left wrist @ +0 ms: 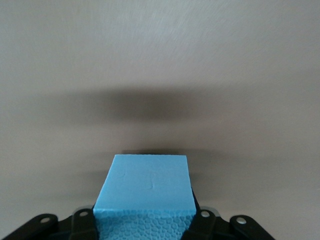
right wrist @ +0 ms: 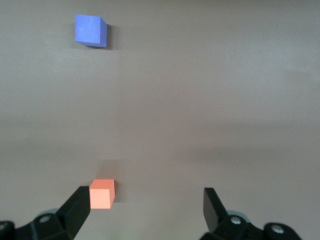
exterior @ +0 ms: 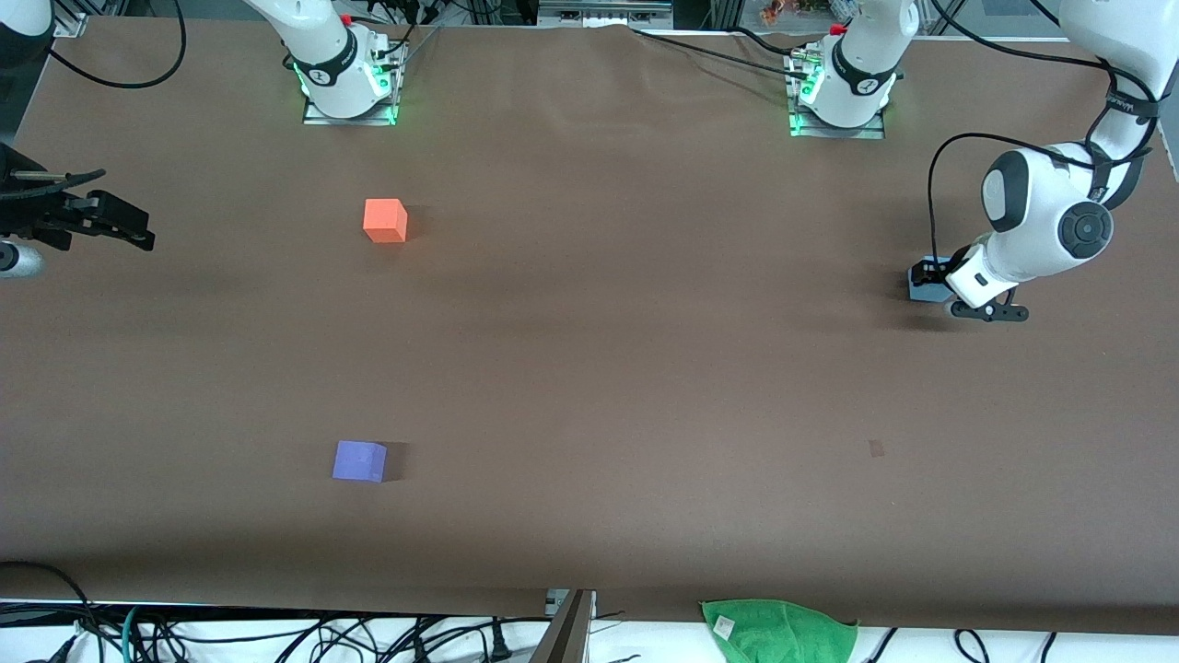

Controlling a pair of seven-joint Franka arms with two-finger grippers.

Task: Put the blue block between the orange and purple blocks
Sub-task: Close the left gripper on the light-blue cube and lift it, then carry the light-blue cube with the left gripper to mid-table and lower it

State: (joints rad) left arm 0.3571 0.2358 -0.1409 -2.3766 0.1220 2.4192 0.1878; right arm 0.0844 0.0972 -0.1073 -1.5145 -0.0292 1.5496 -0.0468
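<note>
The blue block sits between the fingers of my left gripper, which is shut on it. In the front view the left gripper is low at the left arm's end of the table, and only a corner of the blue block shows. The orange block and the purple block lie apart toward the right arm's end, the purple one nearer the front camera. My right gripper is open and empty at that end. Its wrist view shows its jaws apart, the orange block and the purple block.
A green cloth lies at the table's front edge. The two arm bases stand along the edge farthest from the front camera. Cables hang along the front edge. Bare brown table lies between the blocks.
</note>
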